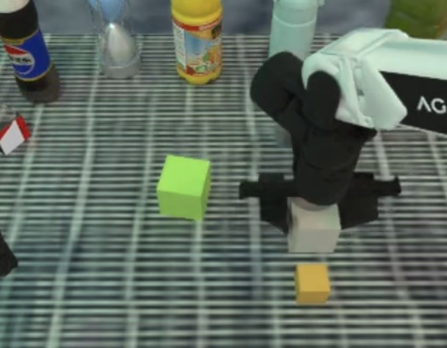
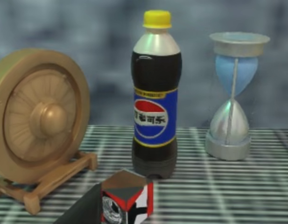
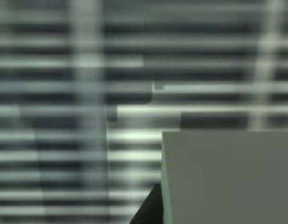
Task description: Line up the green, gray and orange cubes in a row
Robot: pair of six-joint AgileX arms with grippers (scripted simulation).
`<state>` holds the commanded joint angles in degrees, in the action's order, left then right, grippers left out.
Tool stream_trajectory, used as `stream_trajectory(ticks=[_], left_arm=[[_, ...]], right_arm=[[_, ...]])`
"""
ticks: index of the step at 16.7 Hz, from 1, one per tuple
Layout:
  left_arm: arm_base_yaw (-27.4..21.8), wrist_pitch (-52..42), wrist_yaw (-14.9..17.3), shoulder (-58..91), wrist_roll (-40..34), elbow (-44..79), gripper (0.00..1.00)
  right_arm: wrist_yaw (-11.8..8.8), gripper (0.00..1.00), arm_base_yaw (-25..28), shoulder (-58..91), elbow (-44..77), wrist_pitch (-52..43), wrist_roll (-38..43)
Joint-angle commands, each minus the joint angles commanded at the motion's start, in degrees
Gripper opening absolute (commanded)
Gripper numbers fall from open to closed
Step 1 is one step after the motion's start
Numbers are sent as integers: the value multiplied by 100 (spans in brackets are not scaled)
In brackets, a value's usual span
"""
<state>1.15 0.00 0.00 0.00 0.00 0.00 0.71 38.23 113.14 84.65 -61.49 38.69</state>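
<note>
The right gripper point(image 1: 315, 206) sits directly over the gray cube point(image 1: 314, 229), right of centre on the table point(image 1: 100, 275); whether its fingers are closed on the cube I cannot tell. The orange cube point(image 1: 312, 283) lies just nearer, the green cube point(image 1: 184, 187) well to the left. All three look rigid, light and matte, so a squeeze across opposite flat faces should hold. The left arm point(image 1: 0, 250) rests at the left edge.

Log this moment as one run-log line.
right gripper: over gray cube | left arm: parked at left edge | green cube: apart at left | orange cube: just below gray | row: not formed
</note>
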Motion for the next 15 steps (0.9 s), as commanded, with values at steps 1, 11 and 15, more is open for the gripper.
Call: stream_trajectory(ticks=[1, 11, 15], left_arm=[[0, 0, 0, 0, 0, 0, 100], [0, 0, 0, 0, 0, 0, 100], [0, 0, 0, 0, 0, 0, 100]], right_arm=[[5, 0, 327, 13, 71, -47, 317], [11, 0, 1138, 7, 217, -125, 1141], [15, 0, 1143, 223, -173, 483, 1151]])
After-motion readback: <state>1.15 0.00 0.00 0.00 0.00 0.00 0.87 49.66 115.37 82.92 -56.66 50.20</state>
